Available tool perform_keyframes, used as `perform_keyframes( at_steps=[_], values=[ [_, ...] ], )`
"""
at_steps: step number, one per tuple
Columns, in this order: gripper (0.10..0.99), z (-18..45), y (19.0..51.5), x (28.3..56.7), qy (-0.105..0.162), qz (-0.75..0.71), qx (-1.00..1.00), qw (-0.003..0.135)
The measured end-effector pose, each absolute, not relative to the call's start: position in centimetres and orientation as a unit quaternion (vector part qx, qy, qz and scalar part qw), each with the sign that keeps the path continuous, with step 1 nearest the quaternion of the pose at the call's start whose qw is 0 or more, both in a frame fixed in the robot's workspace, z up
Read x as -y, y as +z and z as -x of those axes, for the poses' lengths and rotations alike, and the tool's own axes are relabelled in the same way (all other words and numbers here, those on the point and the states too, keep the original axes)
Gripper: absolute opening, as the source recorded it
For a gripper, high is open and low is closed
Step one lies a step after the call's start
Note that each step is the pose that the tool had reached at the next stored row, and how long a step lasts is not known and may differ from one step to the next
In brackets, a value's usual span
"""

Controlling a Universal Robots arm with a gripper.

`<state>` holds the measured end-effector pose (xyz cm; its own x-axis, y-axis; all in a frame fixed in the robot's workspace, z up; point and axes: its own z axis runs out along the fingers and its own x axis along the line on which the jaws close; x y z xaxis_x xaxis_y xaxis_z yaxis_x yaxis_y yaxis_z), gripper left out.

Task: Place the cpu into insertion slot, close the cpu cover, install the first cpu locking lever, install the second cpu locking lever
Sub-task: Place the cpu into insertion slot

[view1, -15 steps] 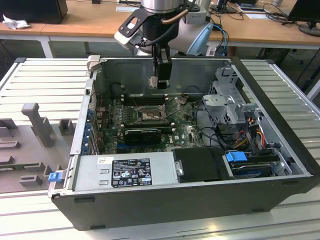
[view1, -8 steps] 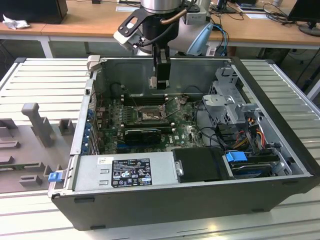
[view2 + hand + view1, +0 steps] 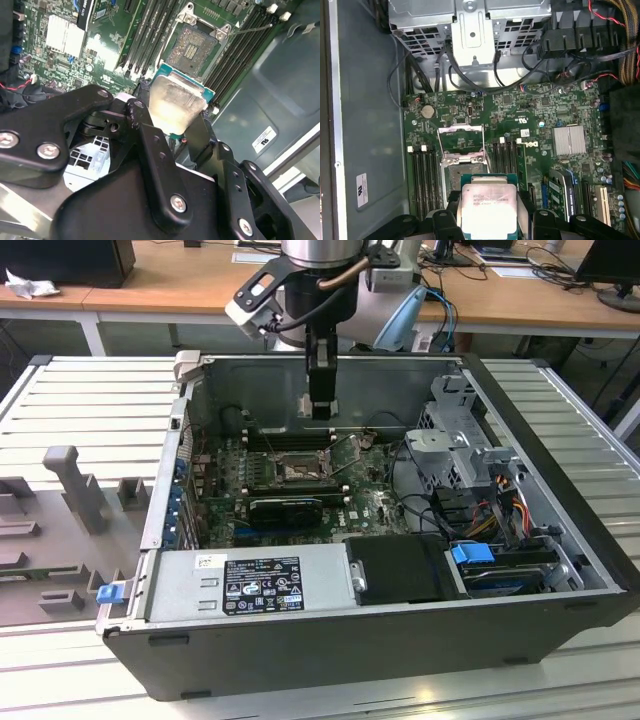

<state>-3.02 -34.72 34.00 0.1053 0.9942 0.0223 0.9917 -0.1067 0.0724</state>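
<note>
The jaws are closed onto the cpu (image 3: pixel 175 107) (image 3: pixel 487 210), with one black finger (image 3: pixel 155 150) bearing on each of two opposite edges. The chip is carried in the air above the motherboard (image 3: pixel 540 107) and is clear of it. In the exterior view the jaws hang in the upper centre of the frame, just inside the far wall of the computer case (image 3: pixel 400 375). The insertion slot (image 3: pixel 298 470) (image 3: pixel 192 47) (image 3: pixel 452 175) sits lower in that frame and apart from them. The slot's contact field is exposed. The cpu cover (image 3: pixel 461 129) stands raised off the slot in the first wrist view. Long black memory slots (image 3: pixel 145 30) (image 3: pixel 422 180) flank the slot closely on both sides. Dark cables (image 3: pixel 420 75) run from the drive cage (image 3: pixel 470 20) onto the board's edge. The case lies open on a slatted metal bench (image 3: pixel 70 390). The cpu has a square silvery-grey metal top with rounded corners, a green rim showing around it, and small dark print on the top face.
</note>
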Motion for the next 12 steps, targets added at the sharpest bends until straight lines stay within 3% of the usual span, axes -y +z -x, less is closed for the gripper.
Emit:
perform_keyframes(
  at_steps=[12],
  values=[
    [0.529,3.02,33.49,34.72,0.031,-0.765,-0.643,0.02]
  ],
)
